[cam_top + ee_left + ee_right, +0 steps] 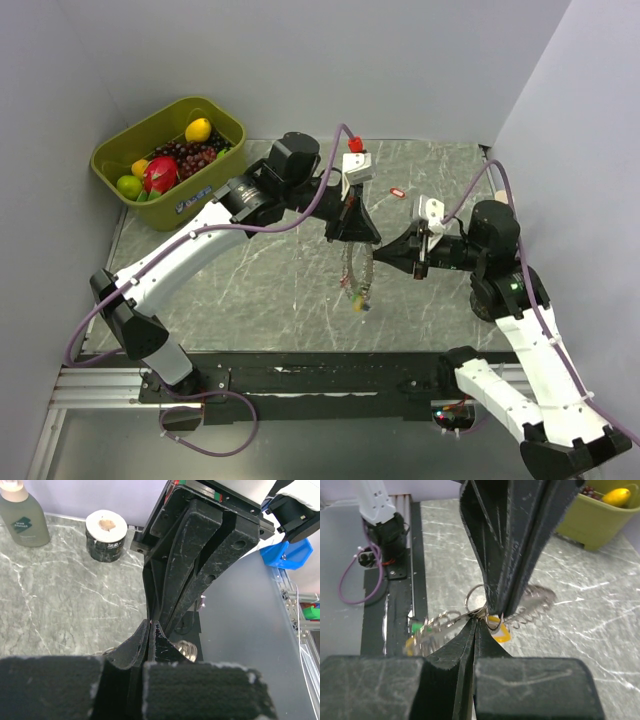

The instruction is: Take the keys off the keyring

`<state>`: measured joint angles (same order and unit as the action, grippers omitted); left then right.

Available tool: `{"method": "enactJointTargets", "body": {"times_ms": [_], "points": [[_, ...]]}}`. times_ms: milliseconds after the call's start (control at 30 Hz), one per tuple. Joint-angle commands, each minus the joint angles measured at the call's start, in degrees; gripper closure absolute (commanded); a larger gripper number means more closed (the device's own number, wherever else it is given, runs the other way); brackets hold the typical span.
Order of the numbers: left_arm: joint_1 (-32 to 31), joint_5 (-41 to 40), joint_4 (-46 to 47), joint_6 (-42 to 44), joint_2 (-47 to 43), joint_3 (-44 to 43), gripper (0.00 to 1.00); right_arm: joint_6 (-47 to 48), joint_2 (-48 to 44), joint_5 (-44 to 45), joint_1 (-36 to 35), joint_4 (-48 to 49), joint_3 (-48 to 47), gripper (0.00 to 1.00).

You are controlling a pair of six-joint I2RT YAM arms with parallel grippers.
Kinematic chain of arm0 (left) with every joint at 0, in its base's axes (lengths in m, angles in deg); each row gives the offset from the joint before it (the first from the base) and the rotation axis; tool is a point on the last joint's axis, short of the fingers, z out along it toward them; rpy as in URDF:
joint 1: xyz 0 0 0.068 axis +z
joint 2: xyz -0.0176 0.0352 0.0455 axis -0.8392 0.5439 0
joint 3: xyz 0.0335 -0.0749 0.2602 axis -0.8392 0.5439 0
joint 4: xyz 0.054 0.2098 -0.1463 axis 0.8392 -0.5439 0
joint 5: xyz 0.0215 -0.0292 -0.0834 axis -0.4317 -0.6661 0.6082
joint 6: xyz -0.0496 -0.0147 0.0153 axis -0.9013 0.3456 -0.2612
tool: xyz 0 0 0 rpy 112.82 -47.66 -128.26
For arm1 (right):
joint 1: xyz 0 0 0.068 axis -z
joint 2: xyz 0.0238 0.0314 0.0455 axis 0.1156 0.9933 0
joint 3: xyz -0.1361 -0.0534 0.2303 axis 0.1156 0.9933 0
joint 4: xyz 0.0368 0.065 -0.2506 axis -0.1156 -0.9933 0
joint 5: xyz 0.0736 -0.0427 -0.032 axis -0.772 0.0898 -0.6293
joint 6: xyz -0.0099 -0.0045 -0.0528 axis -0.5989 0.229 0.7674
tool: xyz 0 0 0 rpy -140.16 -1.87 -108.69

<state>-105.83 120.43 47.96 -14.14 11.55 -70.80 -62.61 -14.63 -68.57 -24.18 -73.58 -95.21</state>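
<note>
The left jaws and the right jaws are meeting tip to tip above the middle of the desk (250,290). Both pairs are clenched, and they seem to be pinching the keyring (352,270) between them, though the tips are hiding the exact contact. The keyring is dangling from that meeting point, with a yellow key (501,634) and a green key (416,628) hanging on it. 1 red key (397,192) is lying apart on the desk. A green basket (140,125) holding fruit is sitting at the far left corner.
</note>
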Motion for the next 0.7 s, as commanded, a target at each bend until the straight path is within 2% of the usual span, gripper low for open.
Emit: {"method": "enactJointTargets", "body": {"times_ms": [0, 133, 567, 667], "points": [[-0.7, 1.1, 5.9, -0.9, -0.1, -1.4, 0.99, -2.1, 0.7, -3.9, -1.6, 2.4, -3.3, 1.0], [-0.7, 0.6, 5.5, -0.3, -0.5, -1.0, 0.99, -4.2, 1.3, -2.3, -1.5, 4.7, -4.4, 1.0], [-0.5, 0.4, 4.8, 0.5, -1.6, -1.0, 0.99, 0.6, -1.0, 0.2, 0.2, -0.8, -5.2, 1.0], [-0.3, 0.4, 4.8, 0.6, -2.2, -0.8, 0.99, 2.5, -1.4, 0.0, 0.8, -3.2, -6.3, 0.83]]}}
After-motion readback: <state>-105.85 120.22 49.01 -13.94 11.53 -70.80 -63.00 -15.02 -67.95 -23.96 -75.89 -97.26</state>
